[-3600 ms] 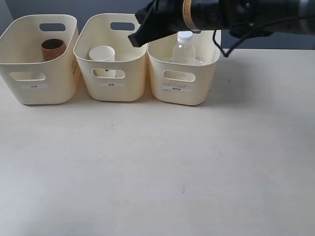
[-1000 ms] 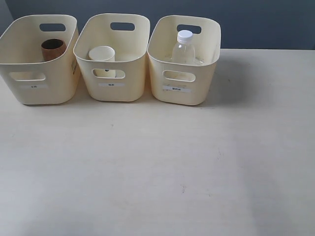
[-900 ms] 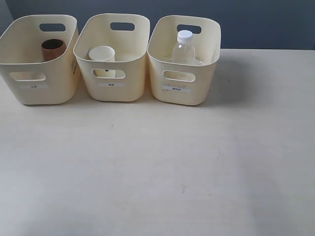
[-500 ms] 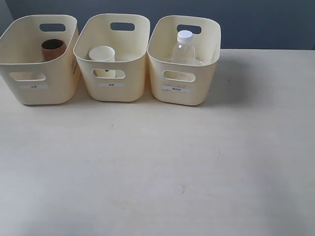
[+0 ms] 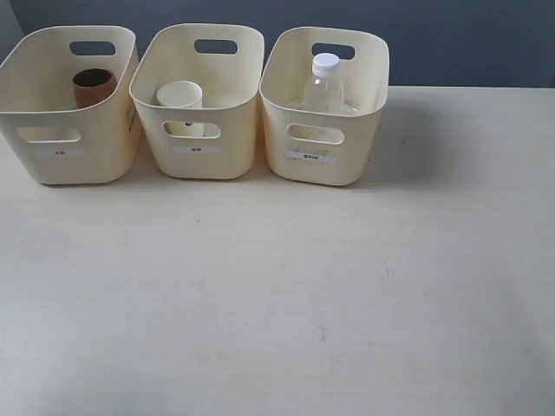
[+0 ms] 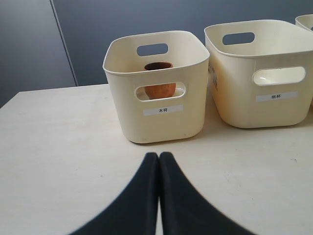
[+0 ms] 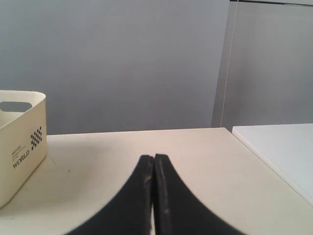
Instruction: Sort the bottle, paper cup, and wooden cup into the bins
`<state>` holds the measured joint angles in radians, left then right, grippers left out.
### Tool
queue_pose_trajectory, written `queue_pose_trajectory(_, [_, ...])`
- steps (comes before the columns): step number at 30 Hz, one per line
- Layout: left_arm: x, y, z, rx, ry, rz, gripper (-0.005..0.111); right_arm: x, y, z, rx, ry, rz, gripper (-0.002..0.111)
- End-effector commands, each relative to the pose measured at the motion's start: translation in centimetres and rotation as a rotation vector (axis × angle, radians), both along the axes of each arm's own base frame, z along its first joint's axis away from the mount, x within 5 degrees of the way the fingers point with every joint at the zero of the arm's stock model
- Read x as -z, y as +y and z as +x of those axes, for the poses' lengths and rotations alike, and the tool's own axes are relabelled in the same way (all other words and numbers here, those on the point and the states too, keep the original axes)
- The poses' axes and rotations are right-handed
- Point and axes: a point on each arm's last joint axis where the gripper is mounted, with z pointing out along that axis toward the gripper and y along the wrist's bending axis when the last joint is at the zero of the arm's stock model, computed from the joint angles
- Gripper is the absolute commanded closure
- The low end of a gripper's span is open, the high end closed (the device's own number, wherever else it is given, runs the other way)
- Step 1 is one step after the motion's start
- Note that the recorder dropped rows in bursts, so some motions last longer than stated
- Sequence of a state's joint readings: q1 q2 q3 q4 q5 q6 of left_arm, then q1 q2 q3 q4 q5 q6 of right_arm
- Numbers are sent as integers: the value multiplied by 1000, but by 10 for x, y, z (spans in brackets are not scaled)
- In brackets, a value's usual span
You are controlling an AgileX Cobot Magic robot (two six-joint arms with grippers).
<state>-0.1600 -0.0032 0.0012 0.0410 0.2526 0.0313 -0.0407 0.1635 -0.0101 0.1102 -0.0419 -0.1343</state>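
Three cream bins stand in a row at the back of the table. The left bin (image 5: 65,113) holds the brown wooden cup (image 5: 94,87), also seen through the handle cut-out of that bin (image 6: 156,125) as the wooden cup (image 6: 159,88). The middle bin (image 5: 204,130) holds the white paper cup (image 5: 180,100). The right bin (image 5: 325,147) holds the clear bottle (image 5: 323,85), standing upright. Neither arm shows in the exterior view. My left gripper (image 6: 159,155) is shut and empty over the table in front of the left bin. My right gripper (image 7: 153,156) is shut and empty.
The pale tabletop (image 5: 277,295) stretches in front of the bins. The right wrist view shows one bin's side (image 7: 19,142) with a checkered mark, a grey wall behind and the table's edge (image 7: 274,166) off to one side.
The right arm, which was above the right bin at the earliest frame, has withdrawn out of the exterior view. Bins and their contents have not moved over the last second.
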Motion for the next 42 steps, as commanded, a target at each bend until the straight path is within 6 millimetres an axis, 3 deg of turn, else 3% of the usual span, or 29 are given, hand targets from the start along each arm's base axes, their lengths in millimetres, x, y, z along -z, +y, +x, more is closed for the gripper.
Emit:
queue_pose_trajectory(1, [-1, 0, 0, 3, -12, -3, 107, 0, 0, -9, 1, -58, -24, 109])
queue_pose_trajectory(12, [-1, 0, 0, 3, -12, -3, 107, 4, 2, -14, -13, -32, -34, 109])
queue_pose_trajectory(22, [-1, 0, 0, 3, -12, -3, 107, 6, 12, -14, -194, -14, -31, 109])
queue_pose_trajectory(42, [-1, 0, 0, 3, -12, -3, 107, 8, 12, -14, -196, 10, -31, 109])
